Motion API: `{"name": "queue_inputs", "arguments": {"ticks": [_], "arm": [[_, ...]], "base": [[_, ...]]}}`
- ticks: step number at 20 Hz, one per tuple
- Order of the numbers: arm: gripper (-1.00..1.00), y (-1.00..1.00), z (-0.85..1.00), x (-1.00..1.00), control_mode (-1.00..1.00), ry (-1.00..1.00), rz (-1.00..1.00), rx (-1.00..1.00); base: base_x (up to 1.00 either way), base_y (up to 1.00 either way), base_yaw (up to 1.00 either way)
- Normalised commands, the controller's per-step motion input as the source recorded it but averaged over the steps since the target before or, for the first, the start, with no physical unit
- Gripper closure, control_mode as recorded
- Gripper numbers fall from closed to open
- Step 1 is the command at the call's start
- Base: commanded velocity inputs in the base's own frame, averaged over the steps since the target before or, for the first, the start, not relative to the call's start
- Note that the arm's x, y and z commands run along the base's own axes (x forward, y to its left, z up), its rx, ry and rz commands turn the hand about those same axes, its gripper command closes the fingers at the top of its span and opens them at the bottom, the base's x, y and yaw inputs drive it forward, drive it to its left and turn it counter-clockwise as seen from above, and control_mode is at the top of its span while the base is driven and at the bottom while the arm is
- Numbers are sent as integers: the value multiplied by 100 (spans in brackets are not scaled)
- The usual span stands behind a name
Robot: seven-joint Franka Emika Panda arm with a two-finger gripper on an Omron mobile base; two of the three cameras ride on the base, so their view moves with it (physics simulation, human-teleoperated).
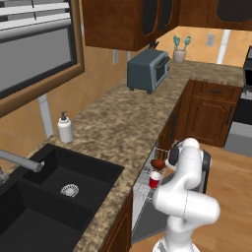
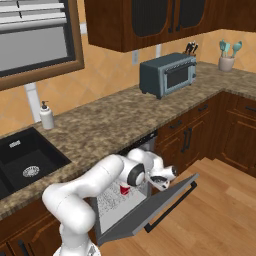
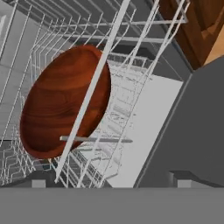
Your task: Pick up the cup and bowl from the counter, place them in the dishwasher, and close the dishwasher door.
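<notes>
Gripper: gripper (image 2: 167, 175) sits low over the open dishwasher (image 2: 131, 200); its fingers are hidden, so I cannot tell its opening or hold.
Bowl: bowl (image 3: 65, 103) stands on edge among the rack (image 3: 131, 87) wires, hollow facing the hand camera.
Cup: cup (image 1: 154, 180) upright in the rack, mouth up.
Door: dishwasher door (image 2: 150, 207) tilted partly open, probably about halfway.
Counter: counter (image 1: 118, 123) carries the toaster (image 1: 147, 71) toward its far corner.
</notes>
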Motion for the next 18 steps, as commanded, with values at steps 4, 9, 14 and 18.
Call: {"name": "queue_inputs", "arguments": {"ticks": [4, 9, 14, 18], "arm": [[-100, 0, -19, 28, -100, -9, -5, 23], [-100, 0, -12, 14, -100, -4, -1, 28], [-100, 12, 8, 2, -100, -1, 0, 23], [-100, 56, 3, 39, -100, -2, 0, 23]], "base": [[0, 0, 0], [0, 0, 0], [0, 0, 0], [0, 0, 0]]}}
